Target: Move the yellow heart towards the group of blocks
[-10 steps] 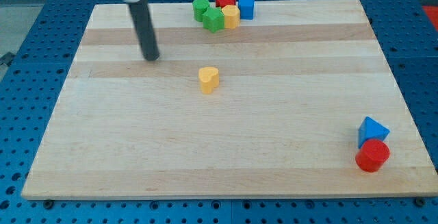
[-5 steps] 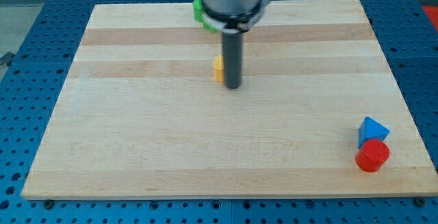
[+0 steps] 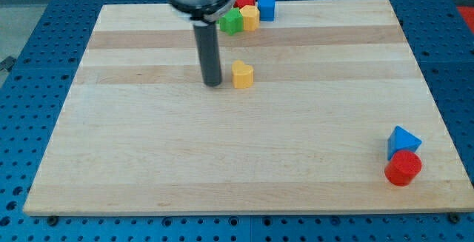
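Note:
The yellow heart (image 3: 242,74) lies on the wooden board (image 3: 148,160), a little above the board's middle. My tip (image 3: 213,83) rests on the board just to the heart's left, with a small gap between them. The group of blocks sits at the board's top edge: a green block (image 3: 231,22), a yellow block (image 3: 249,17), a red block (image 3: 245,2) and a blue block (image 3: 266,7). The arm's body hides the left part of that group.
A blue triangular block (image 3: 402,141) and a red cylinder (image 3: 403,168) stand together near the board's bottom right corner. The board lies on a blue perforated table (image 3: 29,42).
My tip swung from the upper left across to the heart's right, then back to its left. The heart has shifted right and slightly up from its first spot.

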Robot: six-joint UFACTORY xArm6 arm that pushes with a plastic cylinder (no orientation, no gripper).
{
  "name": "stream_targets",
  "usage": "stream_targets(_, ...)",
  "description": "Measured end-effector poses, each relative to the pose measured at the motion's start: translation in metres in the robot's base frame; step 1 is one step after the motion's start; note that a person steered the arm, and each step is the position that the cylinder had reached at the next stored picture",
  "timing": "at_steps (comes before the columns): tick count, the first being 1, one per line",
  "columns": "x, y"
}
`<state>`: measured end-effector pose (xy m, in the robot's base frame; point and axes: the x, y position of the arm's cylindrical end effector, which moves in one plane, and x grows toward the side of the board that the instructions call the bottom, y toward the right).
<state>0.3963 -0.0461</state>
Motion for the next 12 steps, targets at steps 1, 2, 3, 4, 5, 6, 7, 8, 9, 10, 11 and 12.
stream_targets(1, -0.017, 0.058)
stream_targets(2, -0.025, 0.079)
stream_targets(3, -0.014, 0.045)
stream_targets(4, 0.020, 0.037)
stream_targets(5, 0.039, 0.065)
stream_targets(6, 0.032, 0.092)
stream_targets(7, -0.001, 0.093)
stream_targets(8, -0.040, 0.091)
stream_targets(9, -0.049, 0.090)
stream_targets(10, -0.029, 0.090)
stream_targets(11, -0.001, 0.108)
stream_targets(12, 0.003, 0.150)
